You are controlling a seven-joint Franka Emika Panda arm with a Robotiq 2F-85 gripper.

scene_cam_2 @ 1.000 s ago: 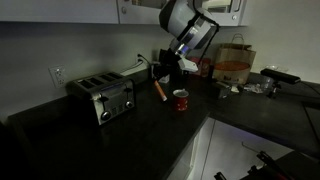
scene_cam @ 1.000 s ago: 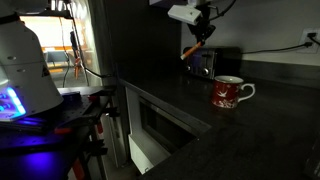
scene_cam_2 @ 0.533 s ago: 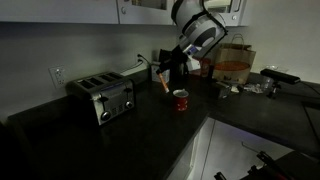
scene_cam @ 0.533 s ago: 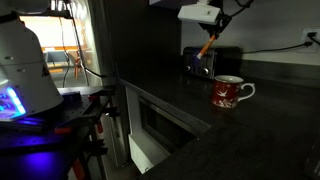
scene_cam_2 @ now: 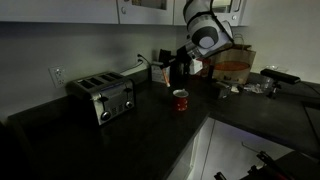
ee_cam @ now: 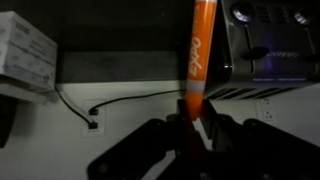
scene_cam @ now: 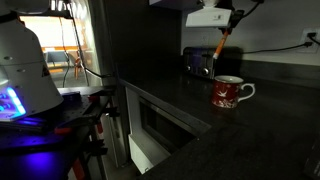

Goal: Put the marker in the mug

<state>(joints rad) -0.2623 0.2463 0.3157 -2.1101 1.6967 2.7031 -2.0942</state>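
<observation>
The red mug (scene_cam: 227, 93) with white pattern and white handle stands upright on the dark counter; it also shows in an exterior view (scene_cam_2: 181, 99). My gripper (scene_cam: 228, 28) is shut on the orange marker (scene_cam: 223, 46), holding it in the air above the mug. In the wrist view the marker (ee_cam: 198, 50) sticks out from between my jaws (ee_cam: 190, 112). In an exterior view the gripper (scene_cam_2: 178, 66) hangs above and a little behind the mug, and the marker is plain to see there.
A dark toaster (scene_cam_2: 102, 96) stands on the counter, also seen behind the mug (scene_cam: 200, 62) and in the wrist view (ee_cam: 270, 45). A paper bag (scene_cam_2: 233, 65) and small items sit further along. A cord and wall outlet (ee_cam: 91, 124) are on the wall.
My gripper has carried the marker up and sideways along the counter, from beside the toaster to above the mug. The mug has not moved.
</observation>
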